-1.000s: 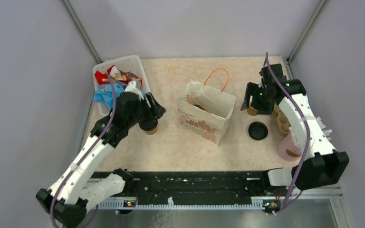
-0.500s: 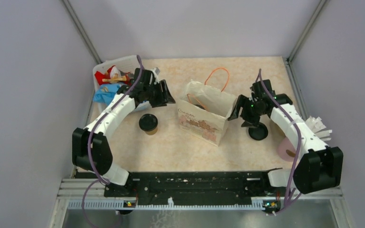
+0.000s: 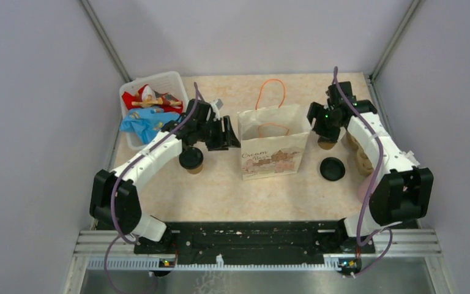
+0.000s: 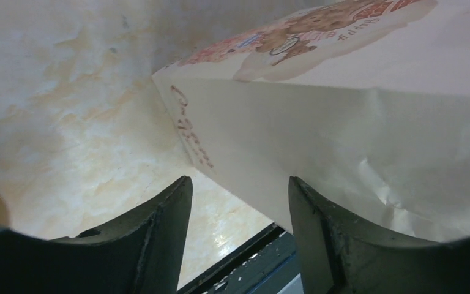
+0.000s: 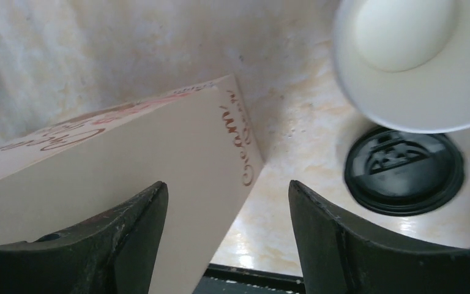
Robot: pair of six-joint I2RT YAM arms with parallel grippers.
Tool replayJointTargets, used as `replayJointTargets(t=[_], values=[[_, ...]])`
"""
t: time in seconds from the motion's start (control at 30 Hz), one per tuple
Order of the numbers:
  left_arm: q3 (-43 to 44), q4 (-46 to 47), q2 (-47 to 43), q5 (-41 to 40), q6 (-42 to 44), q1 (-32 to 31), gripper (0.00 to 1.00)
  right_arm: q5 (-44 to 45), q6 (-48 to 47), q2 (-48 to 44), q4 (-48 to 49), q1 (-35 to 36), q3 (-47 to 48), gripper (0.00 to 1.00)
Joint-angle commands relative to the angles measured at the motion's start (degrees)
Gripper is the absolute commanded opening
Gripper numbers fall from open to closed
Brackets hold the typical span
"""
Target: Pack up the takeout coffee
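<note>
One brown takeout cup [image 3: 191, 160] with its black lid on stands left of the white paper bag [image 3: 273, 146]. The second cup [image 3: 325, 143] stands open right of the bag; its cream inside shows in the right wrist view [image 5: 411, 58]. Its loose black lid [image 3: 332, 168] lies flat on the table, also in the right wrist view [image 5: 404, 169]. My left gripper [image 3: 225, 136] is open and empty at the bag's left side [image 4: 343, 128]. My right gripper [image 3: 316, 120] is open and empty at the bag's right side [image 5: 128, 153], just above the open cup.
The bag stands upright with orange handles [image 3: 270, 92]. A white basket [image 3: 159, 79] of snack packets sits at back left. A brown pulp cup tray [image 3: 362, 158] and a pink cup [image 3: 365, 191] are at the right edge, partly behind my right arm.
The bag has turned to stand square and upright, its printed face to the front. My left gripper has moved right to the bag's left side. My right gripper has moved back beside its right side.
</note>
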Motion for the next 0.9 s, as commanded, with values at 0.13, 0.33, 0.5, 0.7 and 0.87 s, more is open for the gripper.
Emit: replayJointTargets(t=[0.13,0.33,0.5,0.7,0.87], values=[[6.08,-19.46,-14.27,-18.06,8.9,3.7,0.86,17.77,-10.27,-6.26,-11.68,-0.93,4.34,0.77],[6.94,-27.96,-13.69,-27.67,15.96,10.89,0.98,10.51,-9.97,-16.53,-14.33,-0.88,-0.35,0.81],[6.46,-24.96,-9.4,-26.58,20.4,14.13,0.98,0.85,-10.01,-21.78,-14.84,-0.8,-2.64,0.81],[7.23,-24.02,-5.83,-21.13,22.94,18.9,0.87,-2.94,-9.7,-25.82,-15.2,-0.79,-5.85,0.81],[3.49,-22.74,-5.08,-15.51,24.58,22.54,0.62,-3.4,-9.66,-26.82,-15.35,-0.8,-5.72,0.81]])
